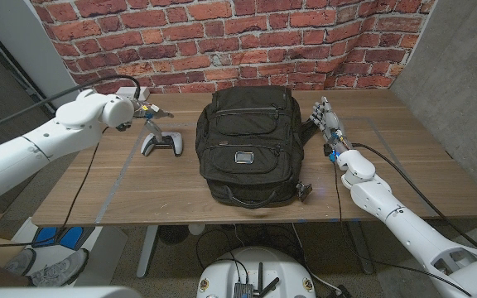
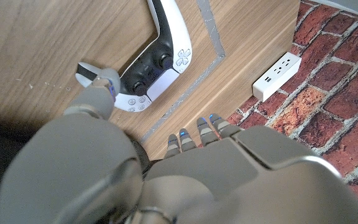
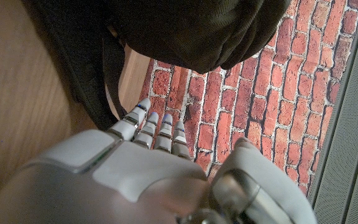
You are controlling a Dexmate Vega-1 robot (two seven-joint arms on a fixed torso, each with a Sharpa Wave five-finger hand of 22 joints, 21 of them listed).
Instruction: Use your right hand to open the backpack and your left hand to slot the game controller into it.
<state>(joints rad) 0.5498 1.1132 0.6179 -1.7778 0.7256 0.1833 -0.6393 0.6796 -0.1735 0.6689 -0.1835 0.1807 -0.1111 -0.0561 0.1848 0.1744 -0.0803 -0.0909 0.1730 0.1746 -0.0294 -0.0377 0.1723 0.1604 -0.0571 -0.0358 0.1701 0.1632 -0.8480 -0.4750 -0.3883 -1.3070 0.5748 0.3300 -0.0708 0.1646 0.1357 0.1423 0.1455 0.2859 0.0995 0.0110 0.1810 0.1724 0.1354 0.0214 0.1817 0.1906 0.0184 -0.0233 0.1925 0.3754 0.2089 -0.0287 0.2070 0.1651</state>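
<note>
Hovering open: left robot hand (image 2: 166, 174) over game controller (image 2: 151, 65).

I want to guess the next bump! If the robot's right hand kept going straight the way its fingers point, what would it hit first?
Probably nothing on the table. The right hand stands beside the backpack with fingers pointing toward the brick wall, so the wall looks like the first thing. The backpack's strap is close alongside, and depth is hard to judge.

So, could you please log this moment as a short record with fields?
backpack: black, at table centre, looks closed
game controller: white, on the table beside the backpack, on the robot's left
left hand: over the controller, holding nothing
right hand: fingers extended, beside the backpack's right side
power strip: white, at the table's far edge
</note>
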